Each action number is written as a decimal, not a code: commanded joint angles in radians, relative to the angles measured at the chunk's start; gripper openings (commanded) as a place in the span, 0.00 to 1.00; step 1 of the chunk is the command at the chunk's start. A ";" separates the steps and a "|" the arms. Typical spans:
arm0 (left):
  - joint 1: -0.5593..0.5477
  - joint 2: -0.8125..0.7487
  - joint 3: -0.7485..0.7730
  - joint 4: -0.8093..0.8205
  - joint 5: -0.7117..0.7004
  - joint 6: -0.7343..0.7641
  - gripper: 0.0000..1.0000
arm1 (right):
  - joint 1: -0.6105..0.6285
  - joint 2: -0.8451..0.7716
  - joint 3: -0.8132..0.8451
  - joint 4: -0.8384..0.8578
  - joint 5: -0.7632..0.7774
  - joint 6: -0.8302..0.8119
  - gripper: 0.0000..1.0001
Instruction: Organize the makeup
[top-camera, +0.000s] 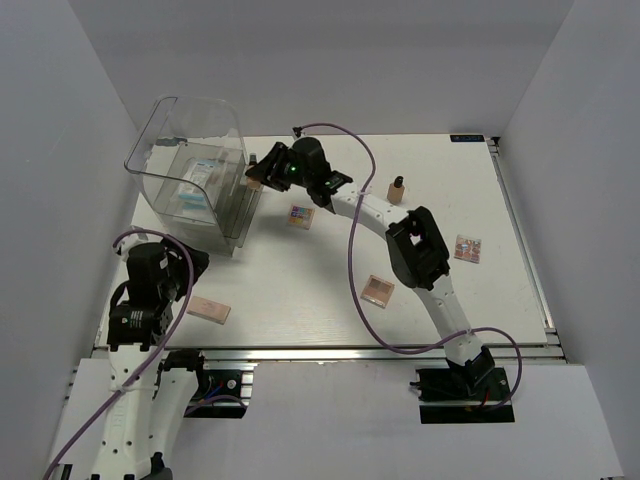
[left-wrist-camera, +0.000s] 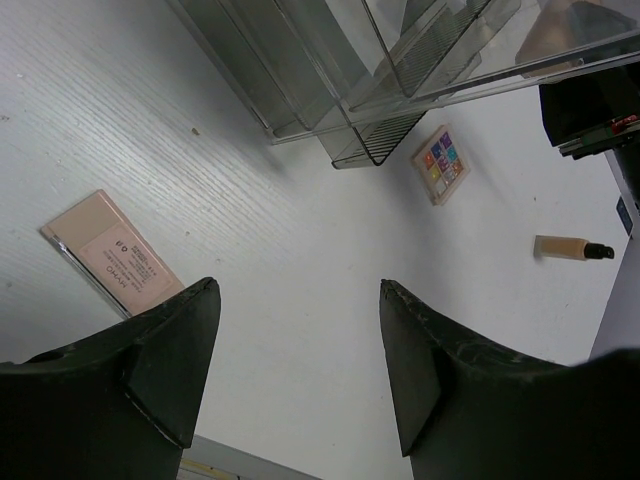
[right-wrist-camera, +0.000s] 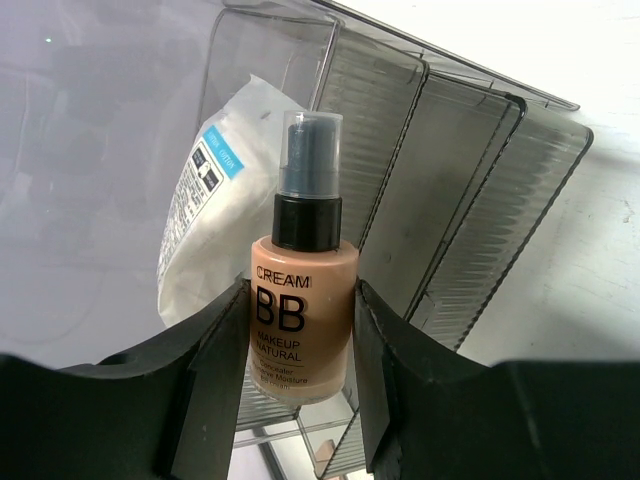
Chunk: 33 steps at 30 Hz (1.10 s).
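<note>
My right gripper is shut on a beige BB cream bottle with a dark pump and clear cap, held at the open side of the clear bin. A white-blue packet lies inside the bin. In the top view the right gripper is at the bin's right side. My left gripper hangs open over bare table, with a long peach palette to its left. A colourful square palette and a second beige bottle lie farther off.
A peach compact lies mid-table beside the right arm, and another small palette lies to the right. The second bottle is behind the right arm. The long palette sits near the front left edge. The bin has ribbed dividers.
</note>
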 joint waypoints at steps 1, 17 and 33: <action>-0.003 0.013 0.043 -0.001 -0.013 0.017 0.75 | 0.013 0.016 0.033 0.074 0.038 -0.018 0.02; -0.003 -0.014 0.066 -0.030 -0.035 0.019 0.74 | 0.022 0.016 0.010 0.091 0.024 -0.061 0.64; -0.003 -0.099 0.036 0.080 0.025 0.071 0.32 | -0.002 -0.506 -0.599 0.385 -0.209 -1.279 0.89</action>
